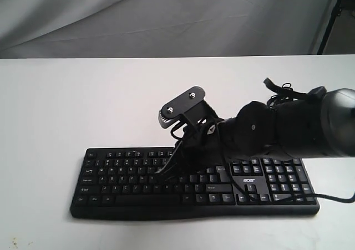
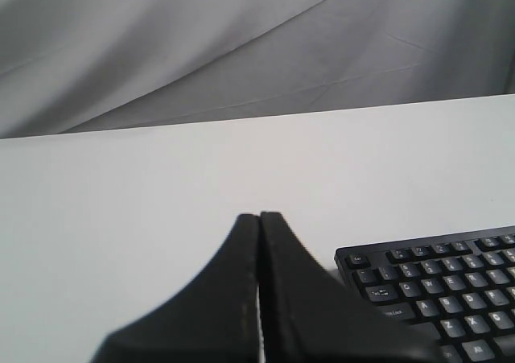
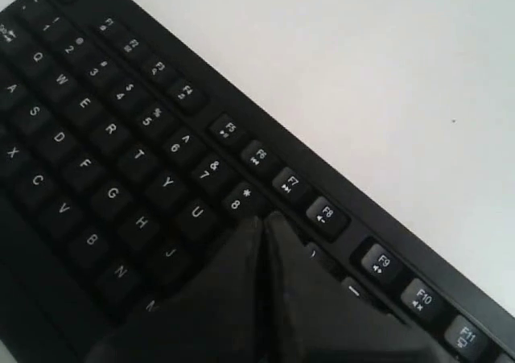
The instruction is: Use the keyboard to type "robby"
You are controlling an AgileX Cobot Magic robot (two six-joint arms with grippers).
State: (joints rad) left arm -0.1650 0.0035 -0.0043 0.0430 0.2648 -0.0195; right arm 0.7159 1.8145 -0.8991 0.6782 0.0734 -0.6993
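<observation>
The wide black keyboard [image 1: 122, 178] lies across the white table near its front edge, with the acer logo [image 1: 249, 180] beside the number pad. My right gripper [image 1: 160, 172] reaches over from the right and is shut, its tip down on the middle of the letter rows. In the right wrist view the keyboard [image 3: 105, 138] runs slantwise across the frame, and the right gripper [image 3: 264, 216] hides the keys just past 8 and U. I cannot tell whether it presses a key. My left gripper [image 2: 259, 216] is shut over bare table, left of the keyboard [image 2: 451, 290]. It does not show in the exterior view.
A thin black cable [image 1: 338, 198] runs from my right gripper off the frame. The white table [image 1: 83, 95] stretches behind the keyboard to a grey cloth backdrop [image 1: 111, 17]. A dark stand leg [image 1: 331, 17] is at the back right.
</observation>
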